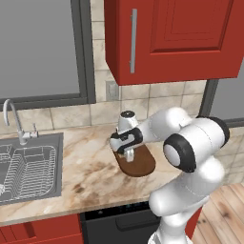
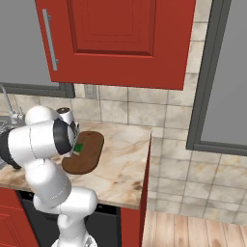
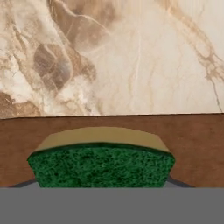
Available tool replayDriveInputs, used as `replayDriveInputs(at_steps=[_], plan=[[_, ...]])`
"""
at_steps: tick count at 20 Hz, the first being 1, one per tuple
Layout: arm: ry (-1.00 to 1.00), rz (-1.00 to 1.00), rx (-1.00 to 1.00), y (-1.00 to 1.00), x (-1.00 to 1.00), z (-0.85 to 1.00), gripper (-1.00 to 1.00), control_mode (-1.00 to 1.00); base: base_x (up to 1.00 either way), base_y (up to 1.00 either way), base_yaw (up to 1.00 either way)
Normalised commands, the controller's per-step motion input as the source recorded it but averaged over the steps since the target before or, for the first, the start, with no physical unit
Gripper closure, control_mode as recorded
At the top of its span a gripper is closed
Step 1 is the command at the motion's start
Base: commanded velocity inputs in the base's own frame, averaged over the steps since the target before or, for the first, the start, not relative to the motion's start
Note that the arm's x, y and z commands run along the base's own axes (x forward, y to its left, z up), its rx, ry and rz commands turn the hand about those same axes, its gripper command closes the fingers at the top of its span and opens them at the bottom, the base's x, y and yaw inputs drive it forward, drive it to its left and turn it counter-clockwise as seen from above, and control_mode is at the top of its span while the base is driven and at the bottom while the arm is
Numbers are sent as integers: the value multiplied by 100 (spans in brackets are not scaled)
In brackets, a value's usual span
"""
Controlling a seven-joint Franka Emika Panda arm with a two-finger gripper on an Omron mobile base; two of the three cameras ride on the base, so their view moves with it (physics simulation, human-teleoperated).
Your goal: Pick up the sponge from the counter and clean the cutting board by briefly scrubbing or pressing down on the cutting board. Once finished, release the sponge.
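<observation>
Sponge (image 3: 101,168) in hand (image 1: 129,155), over cutting board (image 3: 192,144)

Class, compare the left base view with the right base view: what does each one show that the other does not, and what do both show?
Left base view alone: the steel sink with its wire rack, and the whole curved faucet.

Right base view alone: the green sponge over the cutting board, beside the arm, and the counter's right end.

Both: the cutting board on the marble counter, the white arm reaching over it, the red upper cabinet and the tiled wall.
</observation>
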Motion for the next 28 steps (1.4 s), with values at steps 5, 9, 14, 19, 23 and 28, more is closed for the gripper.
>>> replayDriveInputs(at_steps=[5,9,14,19,23,28], plan=[[0,0,4,0,-79,0,100,-100,0,0,0],[3,0,1,0,-66,0,100,-100,0,0,0],[0,0,0,-12,-39,0,100,-100,0,0,0],[0,0,0,-36,-1,0,100,-100,0,0,0],[0,0,0,-34,5,0,100,-100,0,0,0],[2,0,0,-26,13,-1,100,-100,0,0,0]])
